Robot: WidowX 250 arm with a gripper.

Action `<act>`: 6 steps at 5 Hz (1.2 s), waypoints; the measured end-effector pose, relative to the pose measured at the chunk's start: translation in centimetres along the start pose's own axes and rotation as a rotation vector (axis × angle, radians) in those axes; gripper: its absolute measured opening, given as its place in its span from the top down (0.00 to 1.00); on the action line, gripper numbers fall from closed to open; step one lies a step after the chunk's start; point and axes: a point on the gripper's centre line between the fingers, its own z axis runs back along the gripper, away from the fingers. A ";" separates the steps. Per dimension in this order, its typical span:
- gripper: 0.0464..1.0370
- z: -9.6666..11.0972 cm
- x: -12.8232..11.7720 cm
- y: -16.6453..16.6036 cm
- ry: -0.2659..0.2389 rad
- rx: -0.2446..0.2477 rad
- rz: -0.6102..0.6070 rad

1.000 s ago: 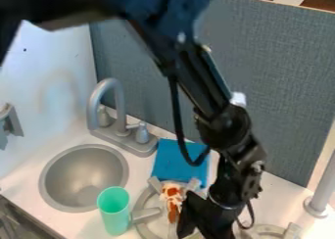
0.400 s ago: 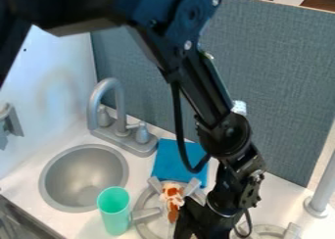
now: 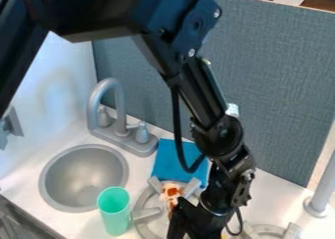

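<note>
The arm (image 3: pixel 222 172) has shifted toward the orange-and-white object (image 3: pixel 173 190); I cannot tell the jaws' spread.

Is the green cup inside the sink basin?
No, the green cup stands on the counter beside the sink basin.

I work in bright, soft light; the white table (image 3: pixel 49 152) glares palely, faint shadows fall, and fine detail looks slightly blurred.
</note>
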 end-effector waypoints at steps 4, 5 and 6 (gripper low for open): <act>0.48 1.3 0.1 -0.4 -0.113 -0.029 0.000; 0.48 5.6 -0.1 -1.0 -0.255 -0.017 0.008; 0.48 6.9 0.5 -2.5 -0.283 -0.025 -0.039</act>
